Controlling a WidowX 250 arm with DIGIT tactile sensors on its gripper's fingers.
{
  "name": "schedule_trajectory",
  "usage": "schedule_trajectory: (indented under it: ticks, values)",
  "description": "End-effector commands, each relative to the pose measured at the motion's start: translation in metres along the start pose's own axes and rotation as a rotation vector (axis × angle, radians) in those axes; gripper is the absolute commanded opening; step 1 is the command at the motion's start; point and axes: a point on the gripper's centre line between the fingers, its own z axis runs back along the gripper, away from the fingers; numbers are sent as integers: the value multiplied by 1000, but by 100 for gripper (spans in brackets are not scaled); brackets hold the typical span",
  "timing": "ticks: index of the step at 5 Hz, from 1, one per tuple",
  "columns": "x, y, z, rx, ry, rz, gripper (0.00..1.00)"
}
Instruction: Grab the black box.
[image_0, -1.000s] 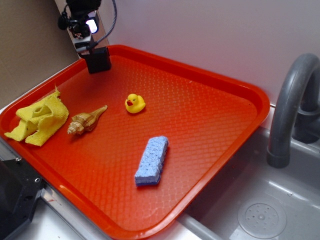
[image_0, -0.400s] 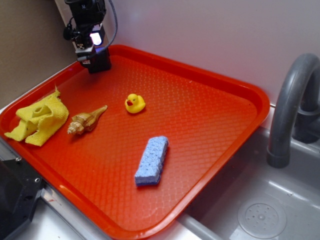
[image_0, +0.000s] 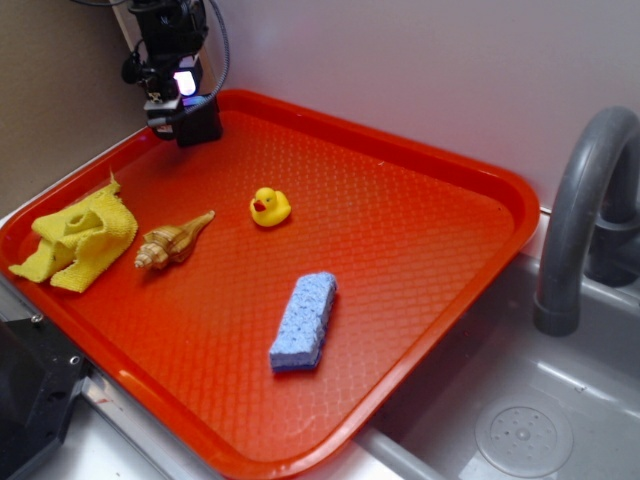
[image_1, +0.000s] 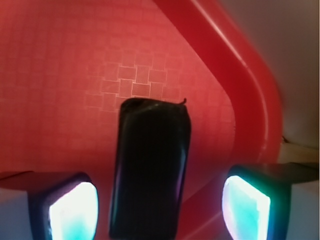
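**Op B:** Where's the target?

**Op A:** Black box (image_0: 199, 124) sits at the far corner of the red tray (image_0: 430, 170), close to the rim. My gripper (image_0: 182, 118) is right over it. In the wrist view the box (image_1: 150, 172) stands between the two glowing fingertips (image_1: 75, 210), w/ a gap showing on each side. So fingers are spread, straddling it, not clamped on anything.

**Op B:** Risks?

**Op A:** Few, imo. Box is matte, smooth, w/ rounded edges, so if I close too high the pads could slide off the shoulders and squirt it out. It's also nearer the one pad than the other in the wrist view, so that pad prob. touches first and may shove or twist it before the other lands. And the raised tray lip is just beside it, so a finger could catch the lip if I drift that way.

**Op B:** Surface?

**Op A:** Hard plastic w/ a waffle-grid texture; the box could skate a bit on it.

**Op B:** Clutter?

**Op A:** All well apart. Yellow rubber duck (image_0: 269, 206), smooth, rounded. Ridged tan seashell (image_0: 172, 242). Crumpled yellow cloth (image_0: 77, 238), soft. Porous blue sponge (image_0: 304, 321), slab-shaped. Grey faucet (image_0: 582, 215) and sink (image_0: 520, 420) are off the tray, no factor.
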Motion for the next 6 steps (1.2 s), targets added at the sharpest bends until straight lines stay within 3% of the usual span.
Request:
schedule_trajectory:
  ticks: [1, 2, 3, 4, 6]
  values:
    - [2, 4, 15, -21, 22, -27, 100]
    - [10, -6, 10, -36, 68, -64, 100]
    - [18, -20, -11, -59, 107, -45, 0]
    - [18, -18, -7, -71, 53, -38, 0]
    - [21, -21, -7, -97, 32, -33, 0]
